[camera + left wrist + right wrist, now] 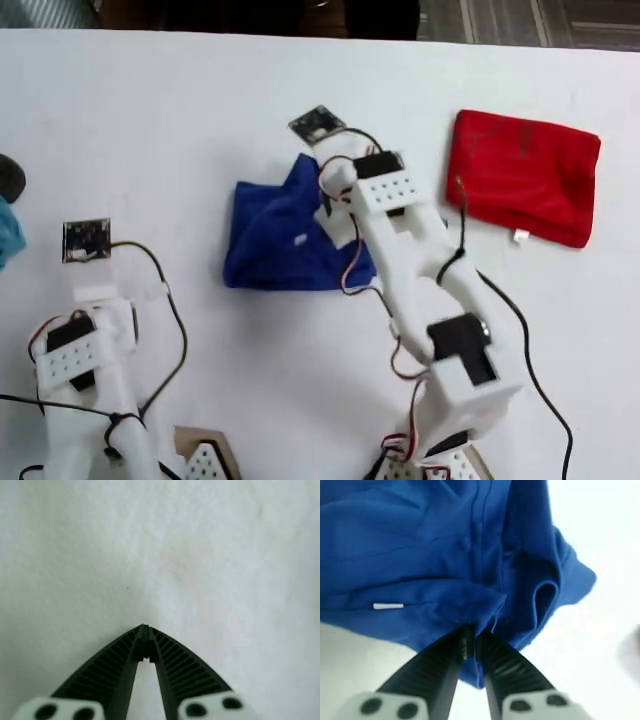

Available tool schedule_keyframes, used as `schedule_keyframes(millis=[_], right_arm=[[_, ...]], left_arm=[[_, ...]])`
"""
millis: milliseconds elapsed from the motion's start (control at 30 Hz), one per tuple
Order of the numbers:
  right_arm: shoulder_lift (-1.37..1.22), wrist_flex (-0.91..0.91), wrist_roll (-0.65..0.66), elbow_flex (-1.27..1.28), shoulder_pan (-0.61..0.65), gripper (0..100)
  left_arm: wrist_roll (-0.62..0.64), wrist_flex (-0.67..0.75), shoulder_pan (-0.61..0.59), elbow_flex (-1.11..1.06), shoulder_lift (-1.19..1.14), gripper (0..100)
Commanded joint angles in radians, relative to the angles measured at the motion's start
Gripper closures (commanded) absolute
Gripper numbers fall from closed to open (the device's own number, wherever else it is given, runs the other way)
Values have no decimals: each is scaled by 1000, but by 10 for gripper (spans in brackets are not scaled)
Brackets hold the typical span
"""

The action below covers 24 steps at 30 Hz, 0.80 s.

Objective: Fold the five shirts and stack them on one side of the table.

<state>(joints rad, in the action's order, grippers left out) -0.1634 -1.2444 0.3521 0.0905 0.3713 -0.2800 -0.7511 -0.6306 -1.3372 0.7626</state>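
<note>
So, nearest on the left, the left hand (144, 629) hangs over bare table (200, 100), its tips pressed together and holding nothing. Toward the middle, the right hand (470, 632) is clamped on an edge of the blue shirt (270, 240), which lies bunched and only partly folded. At the far right, the red shirt (525, 178) lies as a neat rectangle: one done, one in progress, I judge. A teal cloth (6, 232) at the left edge may be another. No stack exists yet, and the shirts lie directly on the table, not in any container.
</note>
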Motion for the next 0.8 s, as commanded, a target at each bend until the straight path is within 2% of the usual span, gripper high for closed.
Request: schedule_keyframes(millis=[0,333,533,767], right_arm=[[127,-68,0,-31,-12,979],[229,-73,2,173,-48,978],[229,-74,2,226,-110,978],[231,-87,2,262,-102,978]], left_arm=[[9,14,-5,4,18,974],[9,14,-5,4,18,974],[9,14,-5,4,18,974],[9,14,-5,4,18,974]])
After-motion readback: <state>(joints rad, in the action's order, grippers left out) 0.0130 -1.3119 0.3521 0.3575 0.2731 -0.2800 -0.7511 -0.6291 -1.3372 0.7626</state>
